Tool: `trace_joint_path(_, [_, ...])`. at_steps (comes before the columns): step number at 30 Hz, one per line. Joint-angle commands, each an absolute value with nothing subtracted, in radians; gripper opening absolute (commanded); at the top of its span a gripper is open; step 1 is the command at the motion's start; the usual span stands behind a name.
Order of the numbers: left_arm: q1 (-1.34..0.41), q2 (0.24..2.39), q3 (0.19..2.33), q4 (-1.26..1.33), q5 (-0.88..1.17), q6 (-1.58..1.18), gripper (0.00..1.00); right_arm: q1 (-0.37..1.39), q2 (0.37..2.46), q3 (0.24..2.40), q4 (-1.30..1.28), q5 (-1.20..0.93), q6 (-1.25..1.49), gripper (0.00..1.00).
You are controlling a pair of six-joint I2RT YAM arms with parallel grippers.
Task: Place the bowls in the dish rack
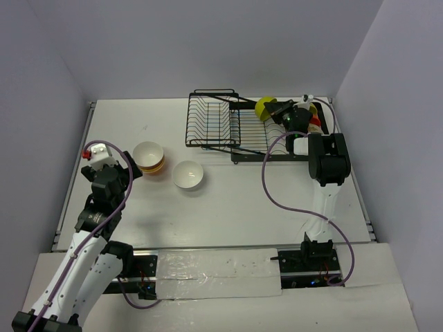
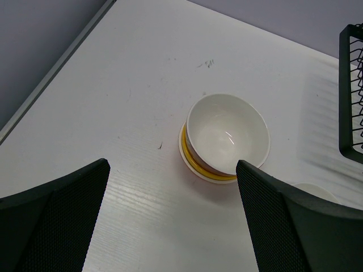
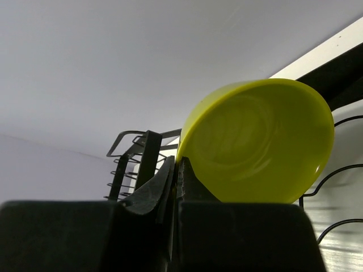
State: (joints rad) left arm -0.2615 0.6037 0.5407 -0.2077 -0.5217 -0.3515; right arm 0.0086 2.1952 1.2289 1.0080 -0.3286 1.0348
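My right gripper (image 1: pixel 277 111) is shut on the rim of a lime-green bowl (image 1: pixel 265 108) and holds it tilted over the right part of the black wire dish rack (image 1: pixel 214 124). In the right wrist view the green bowl (image 3: pixel 261 147) is right of centre, its rim pinched between the fingertips (image 3: pixel 177 170). A stack of bowls, white inside with orange and yellow outsides (image 1: pixel 149 157), stands on the table at the left; it also shows in the left wrist view (image 2: pixel 226 137). A single white bowl (image 1: pixel 188 175) sits beside it. My left gripper (image 2: pixel 170 215) is open and empty, just short of the stack.
Purple walls close in the white table (image 1: pixel 228 200) on the left, back and right. A red and white object (image 1: pixel 315 124) lies in the rack's right end under the right arm. The rack's corner (image 2: pixel 351 96) shows at the right of the left wrist view.
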Motion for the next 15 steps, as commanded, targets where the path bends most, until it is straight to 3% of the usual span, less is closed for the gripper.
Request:
trace_joint_path(1, [-0.264,0.598,0.545,-0.187,-0.529,-0.328,0.99,0.008,2.191,1.221,1.083,-0.290,1.029,0.00])
trace_joint_path(15, [-0.265,0.594,0.545,-0.189,-0.532,-0.330,0.99,0.008,2.175,1.172,1.074,-0.213,1.029,0.00])
